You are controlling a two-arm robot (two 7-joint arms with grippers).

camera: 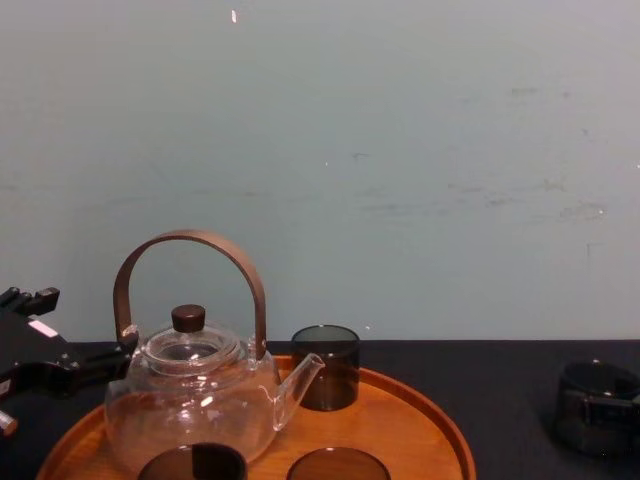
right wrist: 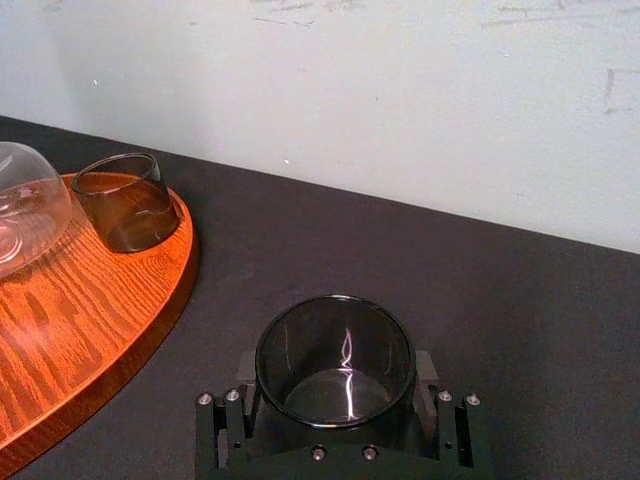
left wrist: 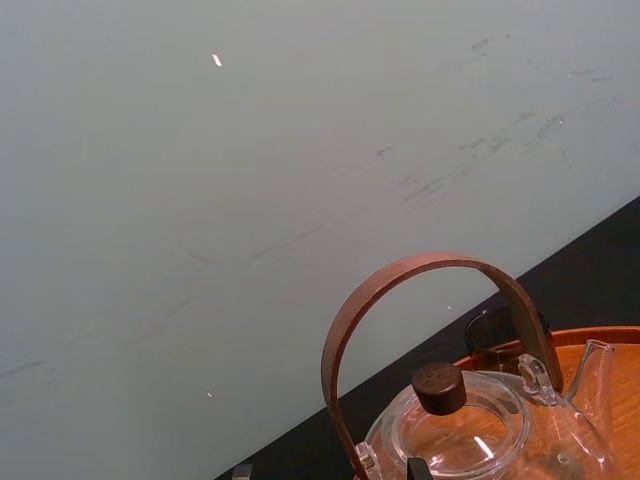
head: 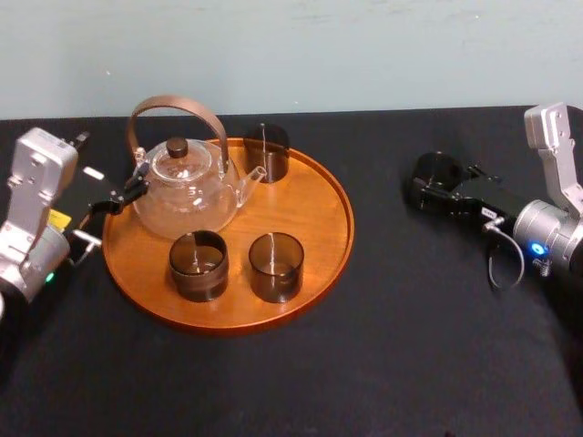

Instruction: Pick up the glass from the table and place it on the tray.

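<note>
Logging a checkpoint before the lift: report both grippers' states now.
Left gripper: open, holding nothing, beside the teapot.
Right gripper: shut on the glass.

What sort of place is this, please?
Probably a robot test bench set for tea: a black table by a bare wall, a wooden tray holding a glass teapot and smoky glasses, right gripper around another glass, left gripper beside the teapot.
</note>
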